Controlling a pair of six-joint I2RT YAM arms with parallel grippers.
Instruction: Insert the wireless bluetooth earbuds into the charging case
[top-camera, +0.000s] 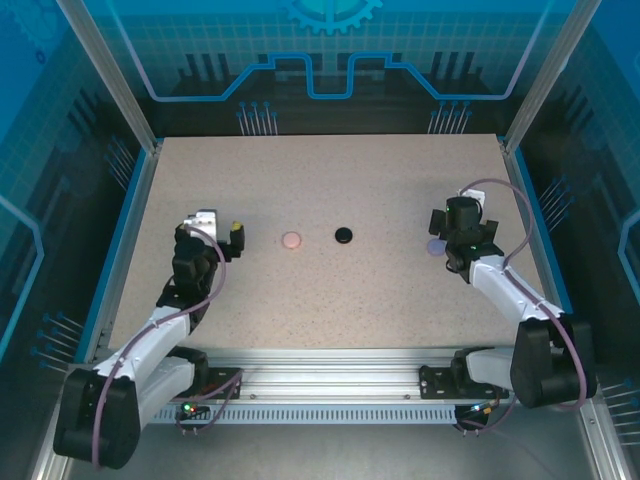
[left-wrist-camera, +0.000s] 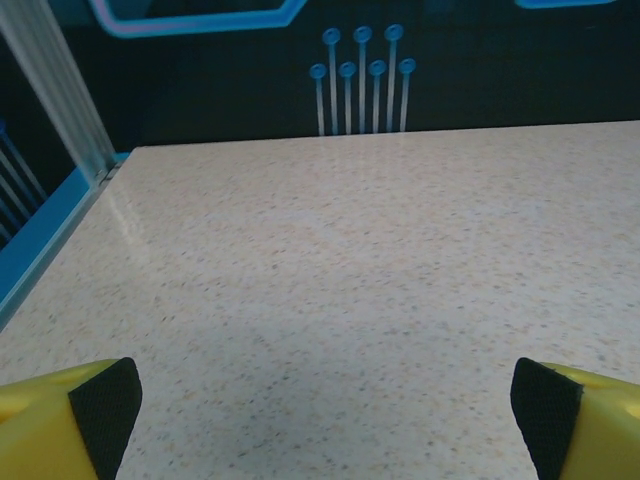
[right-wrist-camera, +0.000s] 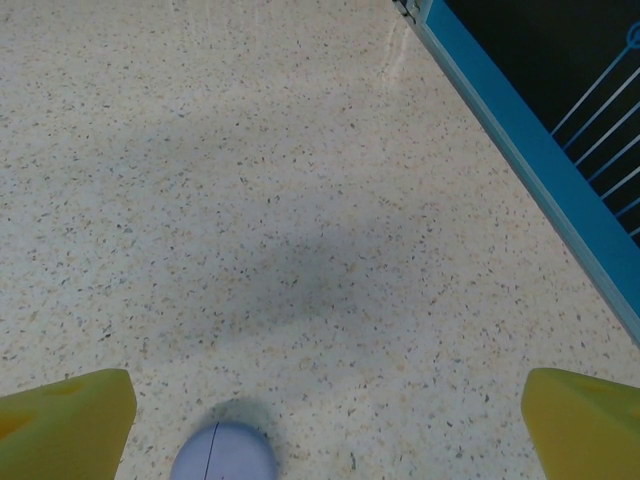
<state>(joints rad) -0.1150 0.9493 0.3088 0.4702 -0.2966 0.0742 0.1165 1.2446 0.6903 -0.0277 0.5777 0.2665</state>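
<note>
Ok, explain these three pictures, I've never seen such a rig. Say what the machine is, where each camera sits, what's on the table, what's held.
The machine is a left arm and a right arm, bolted at the near edge of a speckled table. One picture looks down from above and behind them. The other two come from cameras on the wrists, so the yellow tips are parts of the left gripper and the right gripper, both open, holding nothing. On the table lie three small round pieces: a pink disc, a black disc, and a lilac disc beside the right gripper.
</note>
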